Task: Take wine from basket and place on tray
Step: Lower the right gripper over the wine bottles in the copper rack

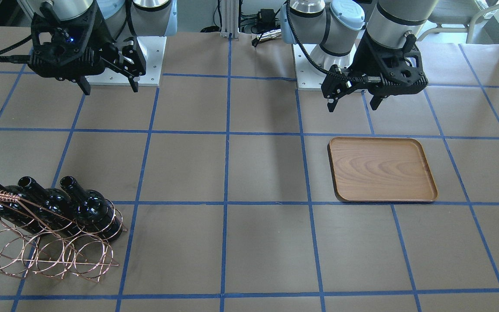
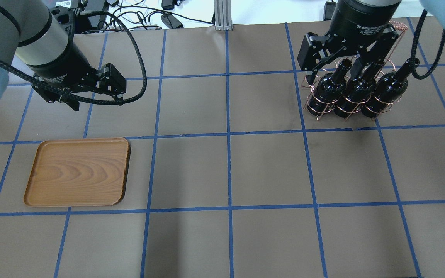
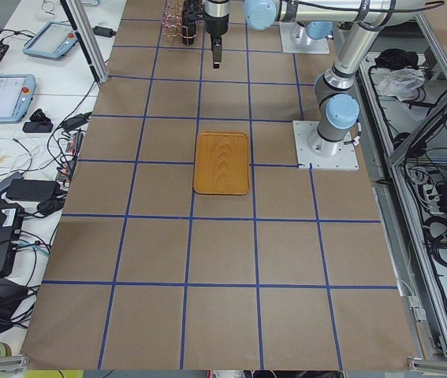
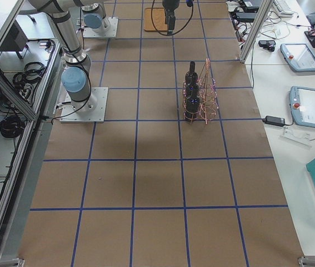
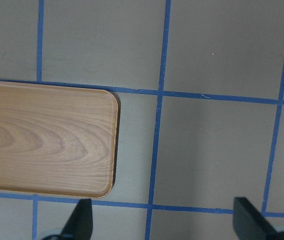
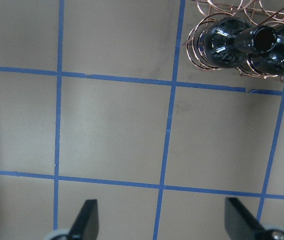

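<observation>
Wine (image 2: pixel 355 94): three bottles upright, side by side, in the basket (image 1: pixel 52 262), filling the ring row on the robot's side. Necks stick up well above the wire. The twisted handle rises on the side away from the robot, at least as high as the bottle mouths. The basket sits on the right half of the table (image 1: pixel 267 173), out toward the operators' edge. The tray (image 1: pixel 381 169) lies flat on the left half, its far long edge running just beside a tape line (image 1: pixel 225 173), and it is well apart from the basket, with a wide bare stretch of table between them. Right gripper (image 1: pixel 111 86) has its jaws spread and holds nothing. It hangs above the table near its own base, well short of the basket. The overhead view overlaps it with the necks, but its wrist view shows both fingers over bare paper, with the basket only in the top right corner. Left gripper (image 1: pixel 352 106) also has spread jaws holding nothing, and hovers on the robot's side of the tray. In its wrist view, the tray's rounded corner is at the left and the fingers are past the tray's edge.
</observation>
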`<state>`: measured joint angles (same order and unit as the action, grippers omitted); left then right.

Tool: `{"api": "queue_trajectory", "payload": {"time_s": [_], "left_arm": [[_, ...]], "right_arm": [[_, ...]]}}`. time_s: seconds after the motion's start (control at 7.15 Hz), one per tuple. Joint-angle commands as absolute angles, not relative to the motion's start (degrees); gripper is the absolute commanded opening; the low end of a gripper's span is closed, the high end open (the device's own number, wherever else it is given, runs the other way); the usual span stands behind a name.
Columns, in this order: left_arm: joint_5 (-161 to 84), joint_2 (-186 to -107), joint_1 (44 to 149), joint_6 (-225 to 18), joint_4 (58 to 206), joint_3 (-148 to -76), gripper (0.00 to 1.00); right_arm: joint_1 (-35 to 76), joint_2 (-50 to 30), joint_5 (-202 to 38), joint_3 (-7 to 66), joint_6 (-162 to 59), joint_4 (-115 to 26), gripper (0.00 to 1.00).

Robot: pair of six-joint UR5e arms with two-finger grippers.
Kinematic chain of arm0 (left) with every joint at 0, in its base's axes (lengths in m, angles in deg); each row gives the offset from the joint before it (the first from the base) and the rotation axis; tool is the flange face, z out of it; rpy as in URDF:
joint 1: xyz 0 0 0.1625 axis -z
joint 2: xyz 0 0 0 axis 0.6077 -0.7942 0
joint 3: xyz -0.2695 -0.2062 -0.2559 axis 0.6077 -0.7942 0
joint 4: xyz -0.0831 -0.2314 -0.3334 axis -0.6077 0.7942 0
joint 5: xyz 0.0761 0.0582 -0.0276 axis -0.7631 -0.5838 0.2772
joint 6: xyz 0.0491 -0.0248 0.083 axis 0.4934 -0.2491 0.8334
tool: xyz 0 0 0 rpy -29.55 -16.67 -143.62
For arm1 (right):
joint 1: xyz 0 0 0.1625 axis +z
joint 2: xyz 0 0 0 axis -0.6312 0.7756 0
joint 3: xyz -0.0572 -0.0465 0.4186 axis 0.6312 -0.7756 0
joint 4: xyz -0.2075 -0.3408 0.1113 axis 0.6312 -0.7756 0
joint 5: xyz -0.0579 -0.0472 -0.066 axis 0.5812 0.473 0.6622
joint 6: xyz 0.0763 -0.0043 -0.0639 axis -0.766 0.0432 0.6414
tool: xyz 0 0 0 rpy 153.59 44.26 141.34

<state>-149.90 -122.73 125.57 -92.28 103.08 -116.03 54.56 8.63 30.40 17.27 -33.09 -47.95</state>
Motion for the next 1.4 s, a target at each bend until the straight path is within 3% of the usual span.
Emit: {"api": "queue_trajectory", "payload": {"time_s": [0.0,0.84,1.26], "left_arm": [[-149.7,-122.6,125.6,-92.3,103.0,-116.1,1.0],[-150.1,-122.6,125.5,-92.4,103.3,-116.1,1.0],[-150.2,-122.7,125.5,-92.4,103.3,-116.1,1.0]], "right_arm": [[54.3,8.8,30.7,17.2,-33.6,-48.7,0.97],[44.8,6.8,30.5,17.3,-34.2,-48.9,1.0],[40.4,1.9,32.2,17.4,-27.3,-57.2,1.0]]}}
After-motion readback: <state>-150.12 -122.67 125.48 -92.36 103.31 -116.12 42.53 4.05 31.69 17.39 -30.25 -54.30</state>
